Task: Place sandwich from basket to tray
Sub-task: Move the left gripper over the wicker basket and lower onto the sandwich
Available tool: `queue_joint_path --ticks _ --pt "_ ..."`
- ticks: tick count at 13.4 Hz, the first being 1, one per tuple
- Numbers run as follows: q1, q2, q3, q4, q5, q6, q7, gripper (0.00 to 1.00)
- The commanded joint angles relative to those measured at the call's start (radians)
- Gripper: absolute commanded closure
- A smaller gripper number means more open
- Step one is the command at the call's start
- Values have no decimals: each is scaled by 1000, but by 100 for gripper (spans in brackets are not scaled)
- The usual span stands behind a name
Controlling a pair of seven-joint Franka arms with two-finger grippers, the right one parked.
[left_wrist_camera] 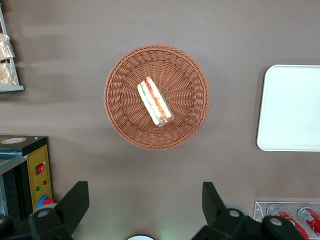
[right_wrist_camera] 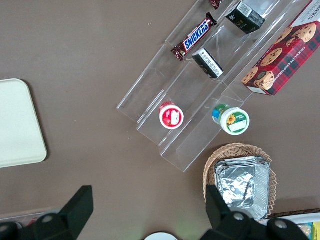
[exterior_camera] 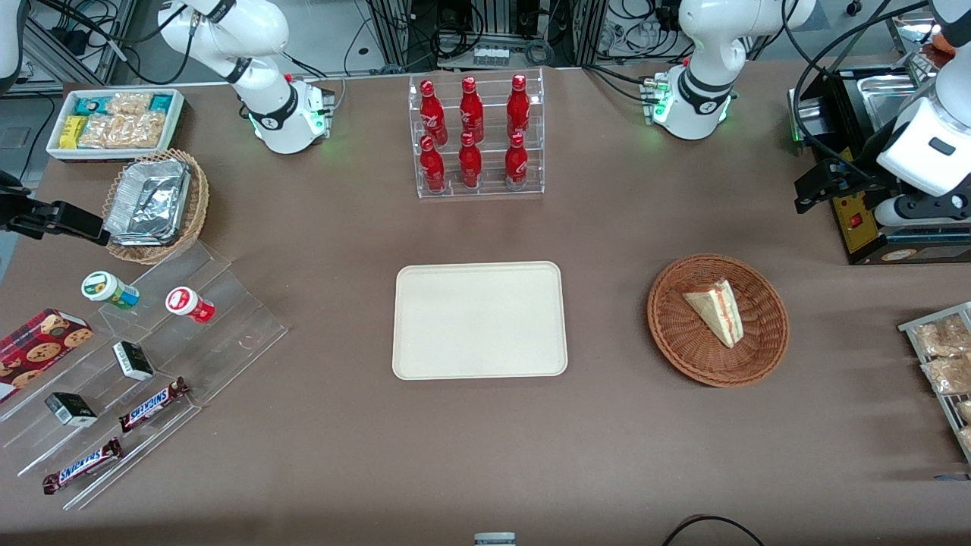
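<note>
1. At the working arm's end of the counter (exterior_camera: 485,455), the basket (exterior_camera: 718,319) is found standing, with the sandwich (exterior_camera: 716,309) lying inside it, close to its middle.
2. The claw (left_wrist_camera: 145,210) is held high above the counter and clear of the basket, with its fingers (left_wrist_camera: 75,202) spread wide apart and nothing between them.
3. In the left wrist view the basket (left_wrist_camera: 156,96) is seen whole, ahead of the claw rather than straight beneath it, so the claw is judged to need carrying forward over the basket before it is lowered.
4. The sandwich (left_wrist_camera: 155,101) is laid on its side with the red and green filling showing along one long edge; its long axis is set on a slant to the line joining the two fingers.
5. A turn of the wrist is judged to be called for, so that the fingers close across the short thickness of the wedge and not along its length.
6. The tray (exterior_camera: 479,319) is set well apart from the basket, toward the middle of the counter, at about the same nearness to the front camera, and nothing is seen on it.
7. The task is judged to be at its start, the sandwich not yet being gripped.
</note>
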Motion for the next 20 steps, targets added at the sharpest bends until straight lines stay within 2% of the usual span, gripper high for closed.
queue_joint_path --ticks 1,7,12,17,20 --pt "-15 6 12 10 11 -18 -7 0" --pt "-16 -5 27 -148 47 91 -27 0" --pt "-29 0 21 -314 46 316 -330 0" --pt "-32 52 20 -397 37 433 -474 0" --pt "-32 115 6 -406 41 449 -475 0"
